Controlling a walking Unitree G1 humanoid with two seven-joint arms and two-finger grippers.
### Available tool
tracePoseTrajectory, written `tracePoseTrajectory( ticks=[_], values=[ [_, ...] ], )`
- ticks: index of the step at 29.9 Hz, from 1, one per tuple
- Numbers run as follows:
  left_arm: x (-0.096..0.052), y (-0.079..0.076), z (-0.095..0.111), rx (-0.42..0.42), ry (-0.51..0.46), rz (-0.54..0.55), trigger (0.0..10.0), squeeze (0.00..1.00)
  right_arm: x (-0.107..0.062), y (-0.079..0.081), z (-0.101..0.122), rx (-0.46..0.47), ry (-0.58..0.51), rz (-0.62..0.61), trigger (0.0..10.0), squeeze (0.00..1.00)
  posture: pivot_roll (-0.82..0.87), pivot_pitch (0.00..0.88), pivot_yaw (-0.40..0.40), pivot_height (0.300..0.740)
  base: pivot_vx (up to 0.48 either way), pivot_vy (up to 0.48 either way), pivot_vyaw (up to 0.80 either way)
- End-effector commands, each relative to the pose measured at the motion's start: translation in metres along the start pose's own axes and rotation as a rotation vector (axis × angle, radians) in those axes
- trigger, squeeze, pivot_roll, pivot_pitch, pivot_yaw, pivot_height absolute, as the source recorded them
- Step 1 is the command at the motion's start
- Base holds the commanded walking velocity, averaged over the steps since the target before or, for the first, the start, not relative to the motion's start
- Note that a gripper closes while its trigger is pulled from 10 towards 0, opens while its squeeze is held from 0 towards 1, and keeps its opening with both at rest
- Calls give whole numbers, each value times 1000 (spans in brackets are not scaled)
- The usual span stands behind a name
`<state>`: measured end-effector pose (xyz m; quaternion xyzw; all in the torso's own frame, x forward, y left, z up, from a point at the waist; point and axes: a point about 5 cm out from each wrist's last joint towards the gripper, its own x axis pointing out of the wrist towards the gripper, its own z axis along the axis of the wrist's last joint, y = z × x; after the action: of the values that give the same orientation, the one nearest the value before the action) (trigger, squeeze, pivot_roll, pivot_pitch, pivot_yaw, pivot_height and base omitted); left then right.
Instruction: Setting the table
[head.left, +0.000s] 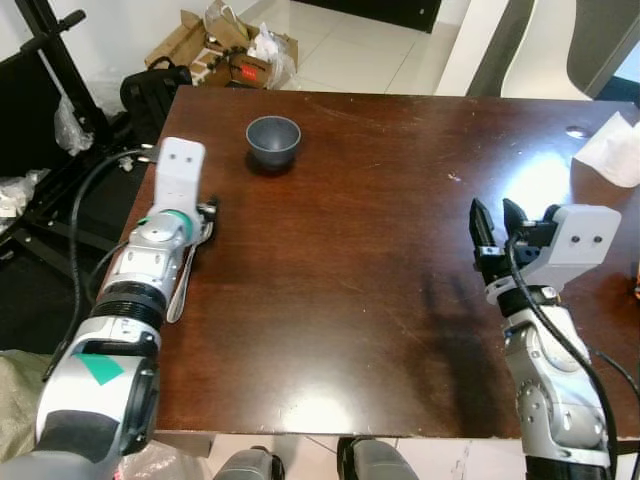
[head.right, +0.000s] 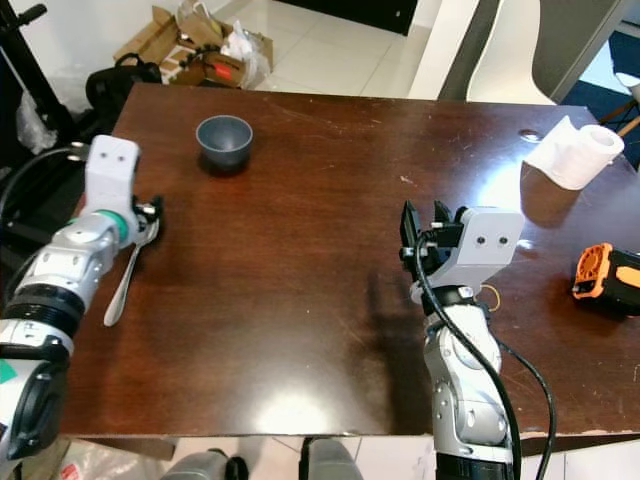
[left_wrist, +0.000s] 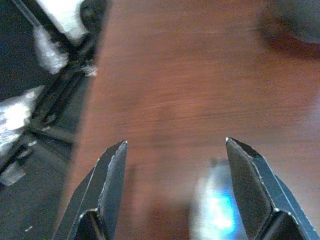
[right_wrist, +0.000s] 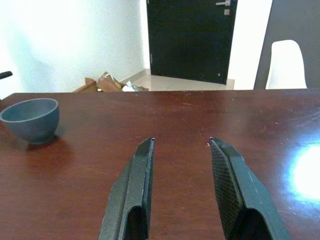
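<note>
1. My left pincer (left_wrist: 172, 192) hangs low over the left edge of the dark wooden table (head.left: 380, 250), released – its two black fingers stand wide apart with nothing between them.
2. A silver spoon (head.right: 125, 275) lies on the table just under that wrist, bowl end by the fingers, handle pointing back toward me.
3. The grey bowl (head.left: 273, 140) stands upright near the far left of the table, apart from the spoon.
4. My right pincer (head.left: 497, 232) hovers above the table's right half, also released and empty.
5. A paper towel roll (head.right: 575, 155) and an orange and black tool (head.right: 608, 278) sit at the right edge.
6. Risk, as I judge it: the spoon lies close to the table edge – a clumsy sweep of my left wrist could nudge it off, or the flat handle could slip from my fingers.
7. I can read no brand, label or writing anywhere.
</note>
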<state>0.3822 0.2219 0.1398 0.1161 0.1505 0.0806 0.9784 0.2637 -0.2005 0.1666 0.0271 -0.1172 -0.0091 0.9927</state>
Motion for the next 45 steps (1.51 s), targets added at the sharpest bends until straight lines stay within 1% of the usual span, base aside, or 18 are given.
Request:
tracePoseTrajectory(
  ticks=[1, 2, 5, 7, 10, 15, 17, 21, 23, 25, 26, 28, 30, 34, 40, 42, 44, 45],
  values=[
    [-1, 7, -19, 42, 55, 20, 10000, 0, -5, -3, 0, -5, 0, -17, 10000, 0, -50, 12, 60, 740, 0, 0, 0],
    [-1, 7, -19, 42, 55, 20, 10000, 0, -5, -3, 0, -5, 0, -17, 10000, 0, -50, 12, 60, 740, 0, 0, 0],
    [-9, 4, -61, 80, 165, 1, 10000, 0, -6, -4, -1, -4, 5, -23, 10000, 0, -41, 12, 54, 740, 0, 0, 0],
    [-11, 2, -68, 83, 181, -3, 10000, 0, -6, -5, -1, -3, 5, -23, 10000, 0, -41, 12, 54, 740, 0, 0, 0],
    [-17, -12, -90, 16, 232, -73, 10000, 0, -3, -3, -1, -1, 4, -11, 10000, 0, -35, 7, 44, 740, 0, 0, 0],
    [-22, -31, -99, 43, 234, -172, 10000, 0, -1, -2, 0, -4, 2, -4, 10000, 0, -37, 4, 43, 740, 0, 0, 0],
    [-22, -31, -99, 43, 234, -172, 10000, 0, -1, -2, 0, -4, 2, -4, 10000, 0, -37, 4, 43, 740, 0, 0, 0],
    [-29, -71, -93, 81, 172, -337, 10000, 0, -1, -3, 1, -5, 0, -6, 10000, 0, -41, 9, 46, 740, 0, 0, 0],
    [-30, -77, -91, 82, 160, -358, 10000, 0, -2, -3, 0, -5, 1, -6, 10000, 0, -41, 9, 46, 740, 0, 0, 0],
    [-32, -98, -82, 77, 125, -416, 10000, 0, -1, -2, 0, -2, 2, -7, 10000, 0, -43, 12, 46, 740, 0, 0, 0],
    [-32, -98, -82, 77, 125, -416, 10000, 0, -1, -2, 0, -2, 2, -7, 10000, 0, -43, 12, 46, 740, 0, 0, 0],
    [-35, -118, -72, 78, 90, -470, 10000, 0, -1, 0, -1, 0, 3, -6, 10000, 0, -48, 12, 50, 740, 0, 0, 0],
    [-36, -124, -68, 81, 75, -491, 10000, 0, -1, 0, -1, 0, 2, -6, 10000, 0, -51, 11, 51, 740, 0, 0, 0],
    [-37, -130, -61, 86, 48, -513, 10000, 0, -2, -2, 0, 0, -1, -15, 10000, 0, -55, 12, 54, 740, 0, 0, 0],
    [-34, -124, -52, 90, 11, -502, 10000, 0, -4, -4, 1, -1, -2, -23, 10000, 0, -52, 14, 53, 740, 0, 0, 0],
    [-32, -119, -44, 80, -27, -508, 10000, 0, -4, -4, 1, 0, -1, -24, 10000, 0, -49, 15, 51, 740, 0, 0, 0],
    [-30, -109, -18, 81, -152, -606, 10000, 0, -3, -3, 1, 1, -3, -22, 10000, 0, -45, 14, 47, 740, 0, 0, 0],
    [-30, -109, -18, 81, -152, -606, 10000, 0, -3, -3, 1, 1, -3, -22, 10000, 0, -45, 14, 47, 740, 0, 0, 0]
  ],
)
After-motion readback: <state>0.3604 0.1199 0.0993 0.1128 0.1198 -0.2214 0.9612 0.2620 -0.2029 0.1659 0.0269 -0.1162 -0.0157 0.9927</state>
